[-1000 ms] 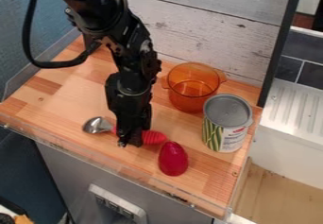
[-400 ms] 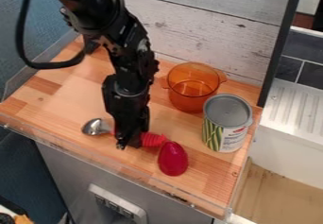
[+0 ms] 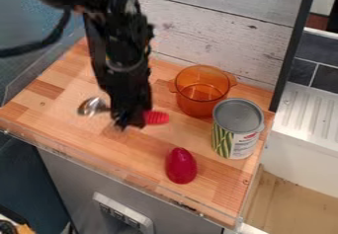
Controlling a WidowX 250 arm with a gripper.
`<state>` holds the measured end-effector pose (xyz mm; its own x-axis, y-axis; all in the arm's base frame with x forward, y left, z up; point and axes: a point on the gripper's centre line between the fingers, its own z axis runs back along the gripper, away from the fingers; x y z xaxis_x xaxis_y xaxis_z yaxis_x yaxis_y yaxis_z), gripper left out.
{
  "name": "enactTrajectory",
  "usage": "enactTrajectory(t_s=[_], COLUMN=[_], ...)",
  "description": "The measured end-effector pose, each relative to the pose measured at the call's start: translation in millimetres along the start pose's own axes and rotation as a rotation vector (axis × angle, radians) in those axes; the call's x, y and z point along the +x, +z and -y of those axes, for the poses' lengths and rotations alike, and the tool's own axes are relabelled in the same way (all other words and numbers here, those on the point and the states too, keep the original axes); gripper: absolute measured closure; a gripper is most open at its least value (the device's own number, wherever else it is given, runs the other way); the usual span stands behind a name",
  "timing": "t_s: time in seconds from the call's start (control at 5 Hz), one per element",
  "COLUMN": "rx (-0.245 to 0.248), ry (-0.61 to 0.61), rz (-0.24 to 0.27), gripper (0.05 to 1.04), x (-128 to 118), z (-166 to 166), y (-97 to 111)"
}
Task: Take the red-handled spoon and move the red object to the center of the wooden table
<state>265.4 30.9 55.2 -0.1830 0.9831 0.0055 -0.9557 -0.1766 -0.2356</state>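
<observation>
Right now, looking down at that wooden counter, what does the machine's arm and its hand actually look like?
The arm is black and bulky, with knobbly, uneven edges like stacked jointed blocks. A smooth, dark cable curves off it. The hand is black too, narrower toward its tip.

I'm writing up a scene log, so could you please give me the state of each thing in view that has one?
Red-handled spoon, held crosswise in the gripper.
Gripper, closed on the spoon.
Red object, resting on the table, apart from the spoon.
Orange pot, upright, uncovered.
Can, upright, top closed.
</observation>
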Motion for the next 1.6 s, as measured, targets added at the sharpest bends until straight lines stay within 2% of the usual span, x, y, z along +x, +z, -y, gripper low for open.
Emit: enactTrajectory(t_s=[0.2,0.4,0.6,0.8,1.0,1.4,1.6], rx=[-0.060,-0.048,-0.041,-0.018,0.025,0.098,0.127], ry=[-0.044,-0.138,-0.163,-0.195,-0.238,-0.300,-0.310], rz=[-0.057,-0.132,-0.187,-0.251,-0.281,-0.350,-0.360], gripper=[0.719,0.719,0.719,0.719,0.719,0.719,0.719], x=[-30.7,-77.4,-106.9,-130.6,-145.2,-163.9,-165.9], z=[-4.9,-20.3,-31.2,-42.1,-54.0,-68.2,-69.6], y=[27.6,38.1,41.0,35.6,28.7,11.3,0.0])
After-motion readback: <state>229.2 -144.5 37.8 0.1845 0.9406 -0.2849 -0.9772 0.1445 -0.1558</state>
